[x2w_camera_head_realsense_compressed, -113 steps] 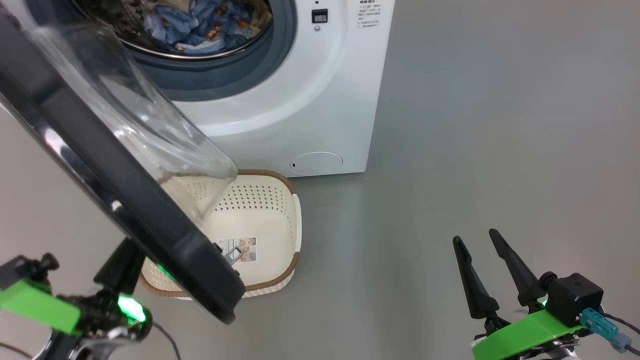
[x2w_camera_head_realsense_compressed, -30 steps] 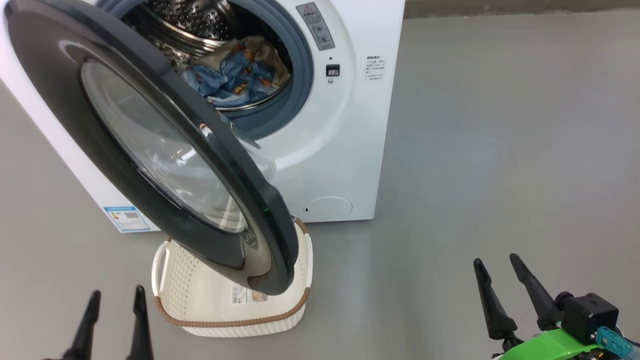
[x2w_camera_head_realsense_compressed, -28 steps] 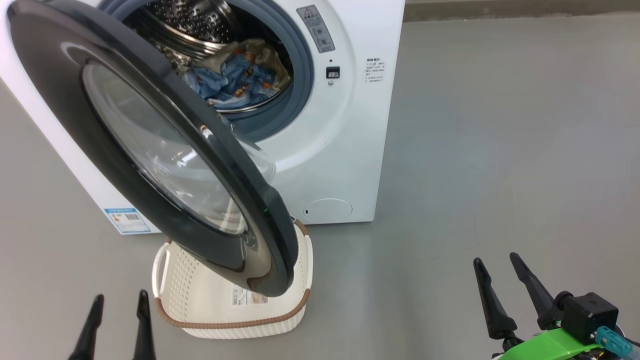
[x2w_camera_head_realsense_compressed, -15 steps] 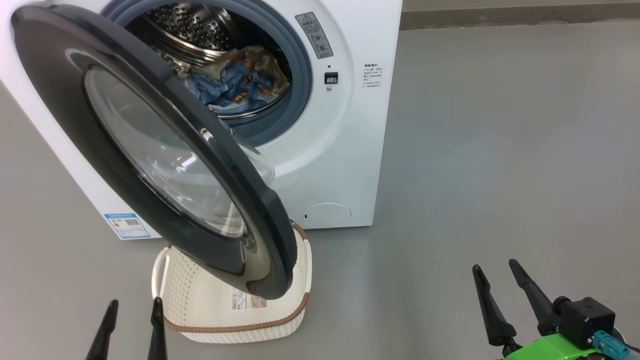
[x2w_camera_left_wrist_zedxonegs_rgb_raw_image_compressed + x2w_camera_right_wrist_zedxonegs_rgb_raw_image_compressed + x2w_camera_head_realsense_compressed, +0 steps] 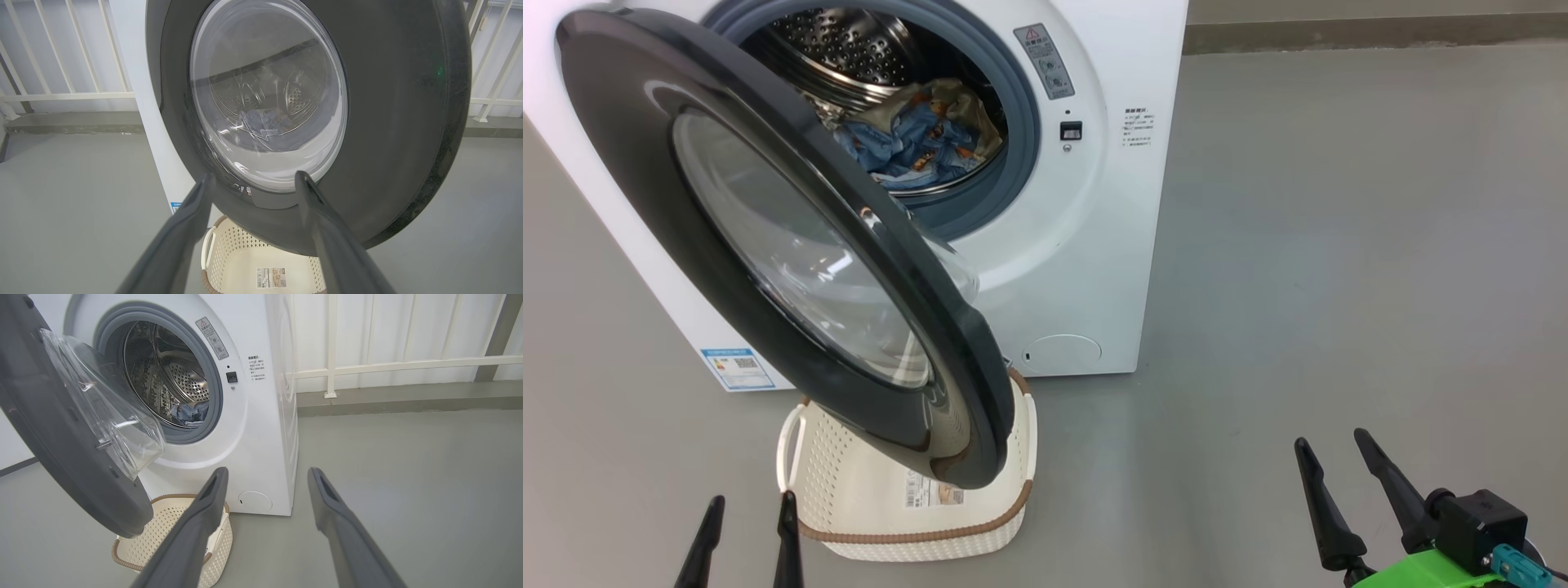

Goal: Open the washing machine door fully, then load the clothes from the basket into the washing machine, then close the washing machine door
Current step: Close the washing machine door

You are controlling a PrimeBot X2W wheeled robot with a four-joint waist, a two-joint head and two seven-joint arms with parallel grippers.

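Washing machine door [image 5: 792, 253] partway open — hinged on the left side in the head view, with the glass bowl turned toward the drum [image 5: 849, 41]. Its lower edge hangs over the basket [image 5: 915, 549].

Basket sits on the grey floor [image 5: 1298, 286], right in front of the washing machine [image 5: 1086, 245] and below the round service flap [image 5: 1062, 353]. Label lies on its bottom.

Clothes [image 5: 915, 143], light-blue print, are bunched low in the drum behind the blue-grey seal.

Left gripper [image 5: 752, 500] is low at the lower left, just beside the basket's near-left corner. Jaws spread, holding nothing. In the left wrist view the fingers point at the door's outer face, below the window.

Right gripper [image 5: 1330, 438] is at the lower right over bare floor, well apart from the machine — jaws spread, holding nothing. A white railing [image 5: 388, 365] runs behind the machine.
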